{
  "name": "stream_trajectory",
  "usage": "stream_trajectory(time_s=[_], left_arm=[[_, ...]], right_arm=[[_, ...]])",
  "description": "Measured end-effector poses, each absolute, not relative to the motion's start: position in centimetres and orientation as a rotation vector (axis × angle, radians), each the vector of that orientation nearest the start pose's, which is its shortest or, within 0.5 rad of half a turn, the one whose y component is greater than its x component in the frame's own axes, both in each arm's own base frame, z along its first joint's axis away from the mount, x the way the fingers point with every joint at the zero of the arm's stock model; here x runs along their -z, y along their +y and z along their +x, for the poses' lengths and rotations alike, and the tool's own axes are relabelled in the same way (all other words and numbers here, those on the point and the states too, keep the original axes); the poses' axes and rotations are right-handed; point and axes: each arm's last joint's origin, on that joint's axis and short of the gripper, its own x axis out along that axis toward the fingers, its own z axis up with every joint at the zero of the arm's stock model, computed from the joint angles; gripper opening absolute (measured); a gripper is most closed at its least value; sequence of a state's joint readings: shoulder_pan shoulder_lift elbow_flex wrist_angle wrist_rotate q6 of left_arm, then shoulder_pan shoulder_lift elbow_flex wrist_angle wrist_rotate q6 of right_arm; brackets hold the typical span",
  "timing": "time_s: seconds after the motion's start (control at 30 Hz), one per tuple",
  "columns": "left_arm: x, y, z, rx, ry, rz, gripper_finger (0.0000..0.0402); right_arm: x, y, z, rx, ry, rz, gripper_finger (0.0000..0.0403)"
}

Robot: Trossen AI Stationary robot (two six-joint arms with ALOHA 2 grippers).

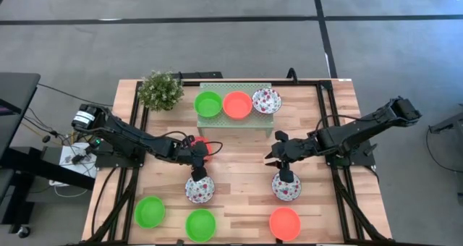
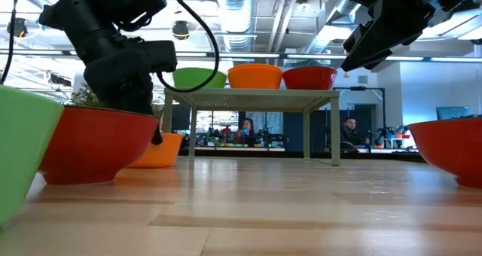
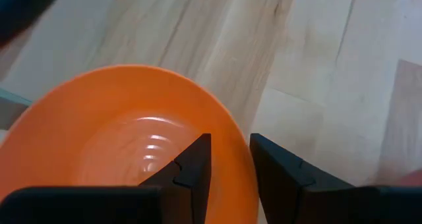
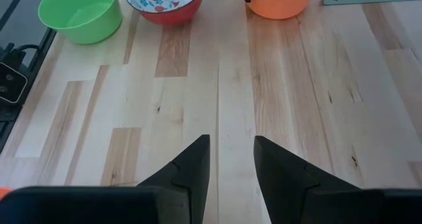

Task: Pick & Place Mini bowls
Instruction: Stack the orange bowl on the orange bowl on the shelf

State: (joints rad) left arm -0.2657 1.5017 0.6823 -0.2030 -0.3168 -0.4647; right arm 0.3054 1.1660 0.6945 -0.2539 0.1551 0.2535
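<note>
Left claw (image 3: 227, 168): mine, not yet closed on the rim of an orange bowl (image 3: 125, 138), one finger inside the wall, one outside.
Orange bowl: mid-tabletop (image 1: 239, 210), just in front of the stand (image 1: 239, 119); it is resting.
Right claw (image 4: 231, 165): also mine, fingers a little apart with nothing between them, over bare wood near the floral bowl (image 1: 286, 187) on my right side.
Other bowls: green, orange and floral on the stand; a second floral bowl (image 1: 200, 190) just below my left claw; two green and one orange along the front edge.
Handling: I judge these bowls light, stiff and smooth, likely plastic or melamine, so slippery at the wall. The rim is the only place to take one; a bowl held by one edge will want to tip.
Left arm pose: stretched from the left edge toward the middle, wrist bent down over the bowl.
Right arm pose: reaching in from the right, wrist angled down toward the tabletop.
</note>
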Motion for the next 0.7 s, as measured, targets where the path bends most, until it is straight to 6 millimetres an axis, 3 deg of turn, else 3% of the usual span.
stream_trajectory(time_s=[0.13, 0.27, 0.43, 0.53, 0.7], left_arm=[[-14.9, -6.1, 25.6, -0.254, 0.933, -0.091, 0.0083], [-14.9, -6.3, 25.6, -0.172, 0.957, -0.078, 0.0019], [-15.5, -6.9, 25.4, -0.140, 0.941, -0.054, 0.0010], [-17.2, -7.9, 25.6, -0.115, 0.872, 0.008, 0.0007], [-21.6, -10.2, 26.4, -0.035, 0.716, 0.031, 0.0007]], right_arm=[[-22.4, 6.6, 22.4, -0.053, 0.719, 0.077, 0.0113], [-22.4, 6.6, 22.4, -0.053, 0.719, 0.077, 0.0113], [-22.4, 6.6, 22.4, -0.053, 0.718, 0.078, 0.0113], [-22.4, 6.6, 22.4, -0.053, 0.719, 0.078, 0.0113], [-22.4, 6.6, 22.4, -0.053, 0.719, 0.078, 0.0113]])
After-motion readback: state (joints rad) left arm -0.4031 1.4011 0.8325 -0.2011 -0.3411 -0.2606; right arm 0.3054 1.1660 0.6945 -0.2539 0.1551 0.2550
